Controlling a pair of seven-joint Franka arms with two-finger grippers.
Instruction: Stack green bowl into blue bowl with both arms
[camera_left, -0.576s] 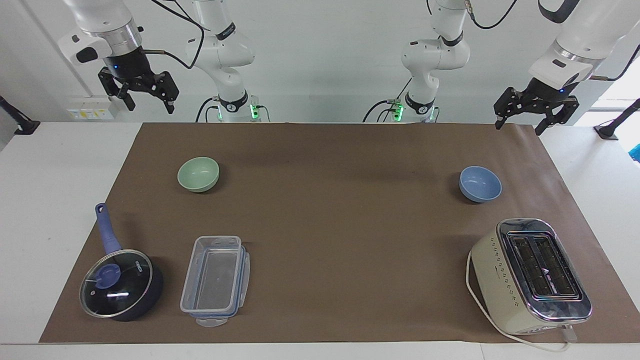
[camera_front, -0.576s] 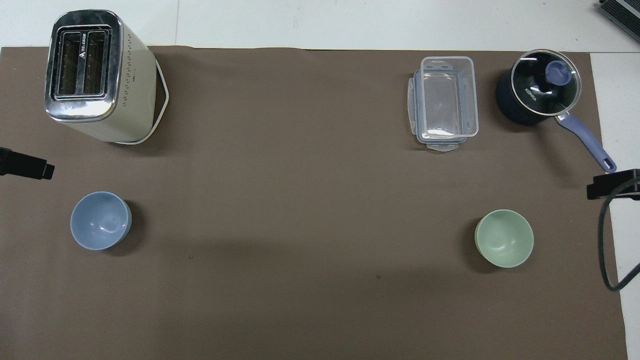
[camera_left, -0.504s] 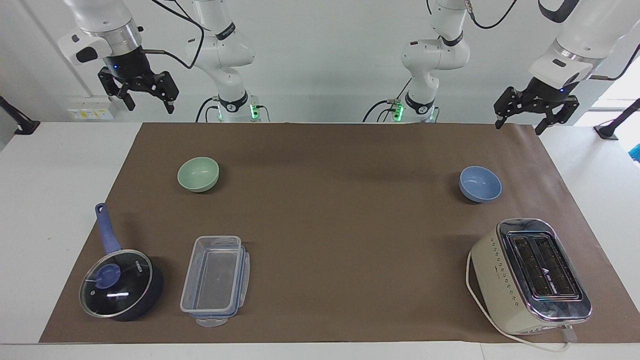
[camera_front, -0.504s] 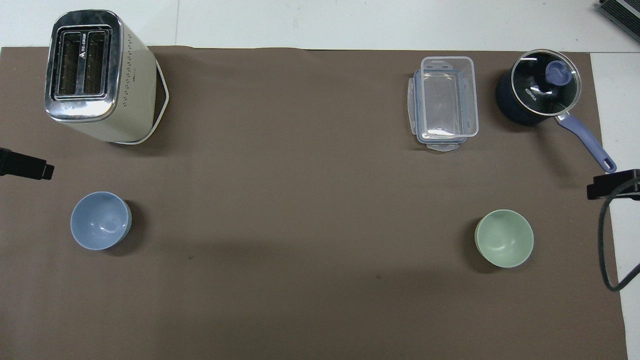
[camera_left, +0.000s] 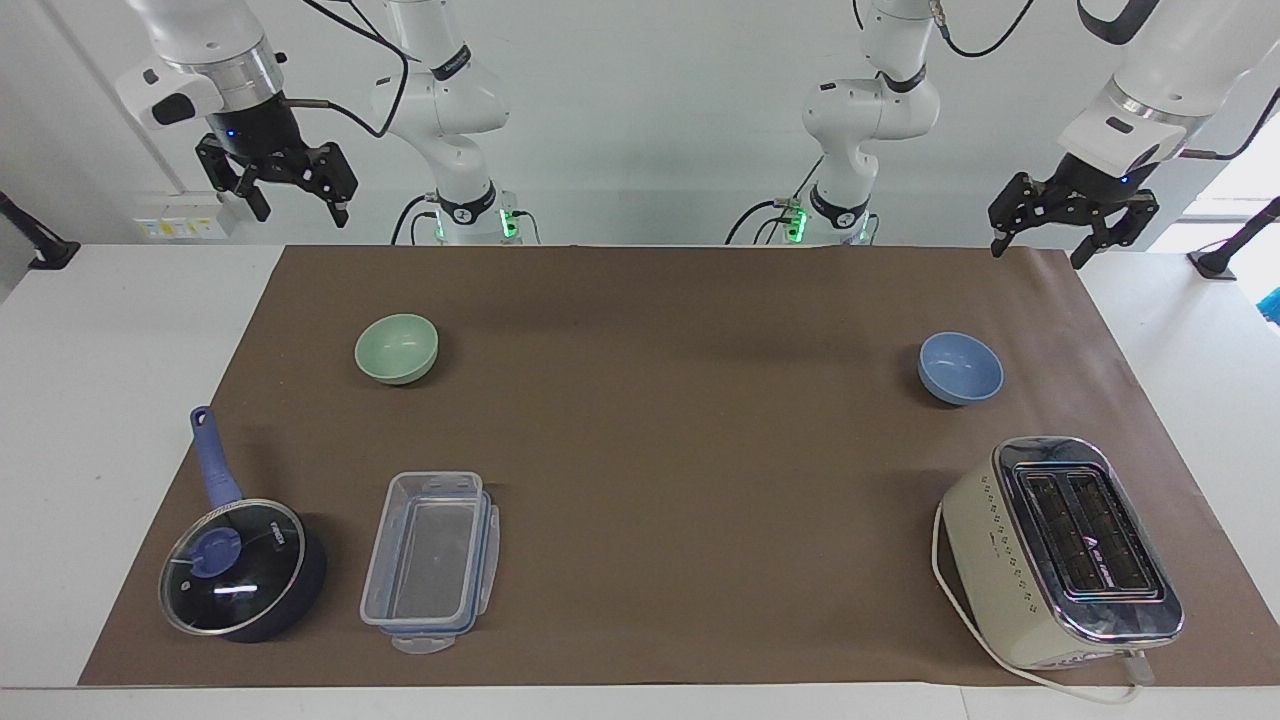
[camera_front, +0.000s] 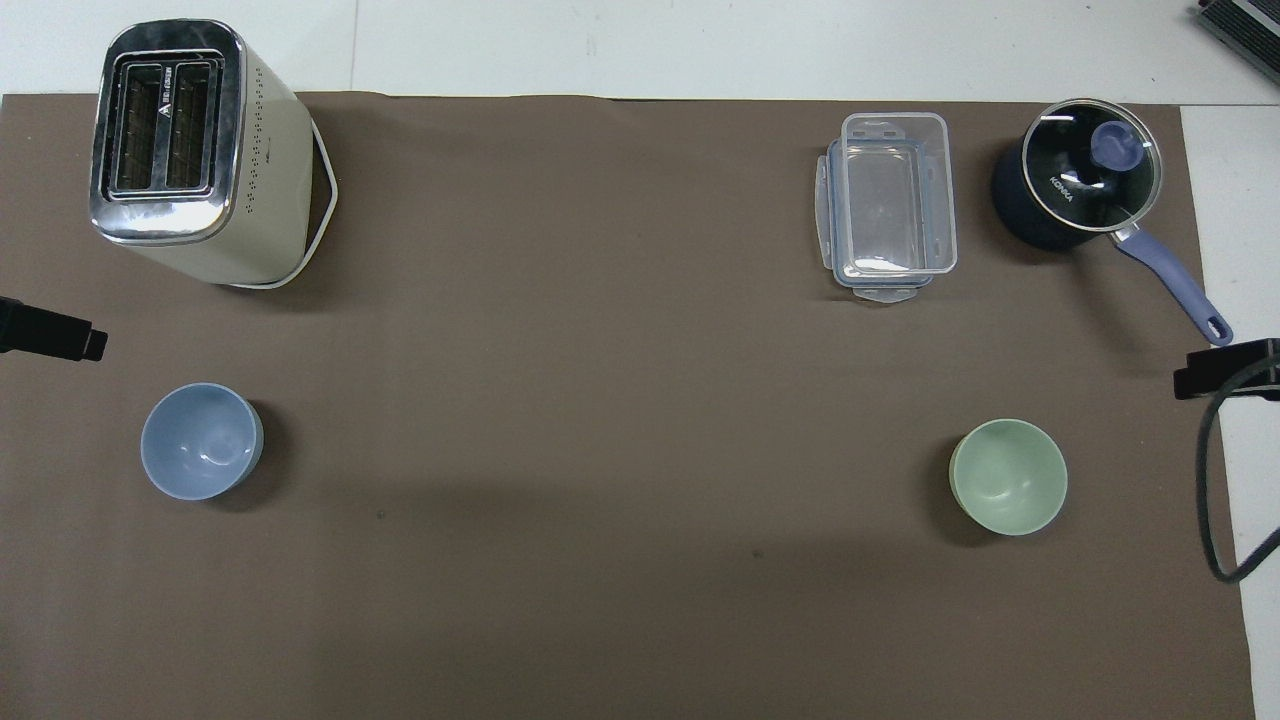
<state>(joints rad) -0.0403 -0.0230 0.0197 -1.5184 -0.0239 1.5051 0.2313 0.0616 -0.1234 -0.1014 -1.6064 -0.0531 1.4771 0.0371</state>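
The green bowl (camera_left: 397, 348) (camera_front: 1008, 477) sits upright and empty on the brown mat, toward the right arm's end of the table. The blue bowl (camera_left: 960, 368) (camera_front: 201, 441) sits upright and empty toward the left arm's end. My right gripper (camera_left: 300, 213) hangs open and empty, high over the mat's corner by the robots, well apart from the green bowl. My left gripper (camera_left: 1038, 255) hangs open and empty over the mat's other corner by the robots, apart from the blue bowl. In the overhead view only a black fingertip (camera_front: 60, 338) of the left gripper and a fingertip (camera_front: 1225, 368) of the right show.
A cream toaster (camera_left: 1060, 550) stands farther from the robots than the blue bowl. A clear plastic container (camera_left: 430, 560) and a dark blue lidded saucepan (camera_left: 240, 565) lie farther out than the green bowl. Brown mat (camera_left: 680, 450) stretches between the bowls.
Both grippers have stayed where they were. The bowls and other objects have not moved.
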